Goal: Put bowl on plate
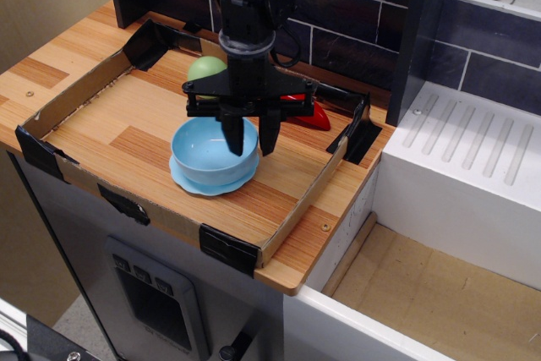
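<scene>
The light blue bowl [207, 151] sits upright on the light blue scalloped plate [191, 183], whose wavy edge shows beneath it, in the cardboard tray. My gripper [250, 139] hangs straight down over the bowl's right rim. Its fingers are spread apart, one inside the bowl and one outside the rim, and they do not grip it.
The shallow cardboard tray [68, 103] with black taped corners holds everything on the wooden counter. A green round object [205, 68] and a red object [314, 113] lie behind the bowl. A white drainer and sink [473, 158] stand to the right.
</scene>
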Robot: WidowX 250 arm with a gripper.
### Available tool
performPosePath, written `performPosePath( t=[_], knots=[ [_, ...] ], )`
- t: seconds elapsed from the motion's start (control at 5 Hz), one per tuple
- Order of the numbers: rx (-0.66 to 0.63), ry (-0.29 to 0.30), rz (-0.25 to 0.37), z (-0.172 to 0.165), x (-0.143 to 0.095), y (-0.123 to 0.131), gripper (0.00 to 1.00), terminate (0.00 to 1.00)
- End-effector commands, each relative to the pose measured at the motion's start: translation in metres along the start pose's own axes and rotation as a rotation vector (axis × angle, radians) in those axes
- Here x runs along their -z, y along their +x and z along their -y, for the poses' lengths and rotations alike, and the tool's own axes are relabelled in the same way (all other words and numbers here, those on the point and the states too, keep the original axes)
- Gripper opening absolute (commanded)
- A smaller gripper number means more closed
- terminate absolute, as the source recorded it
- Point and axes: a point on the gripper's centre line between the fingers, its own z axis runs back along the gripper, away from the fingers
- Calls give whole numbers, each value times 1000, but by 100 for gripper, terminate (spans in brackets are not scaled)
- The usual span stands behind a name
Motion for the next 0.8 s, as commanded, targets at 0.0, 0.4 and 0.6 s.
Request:
performPosePath(
  t=[0.0,0.4,0.6],
  knots=[
    [28,-27,53,0,-42,15,100,0],
    [77,-50,45,3,-55,23,100,0],
    [77,-50,45,3,-55,23,100,100]
  ],
)
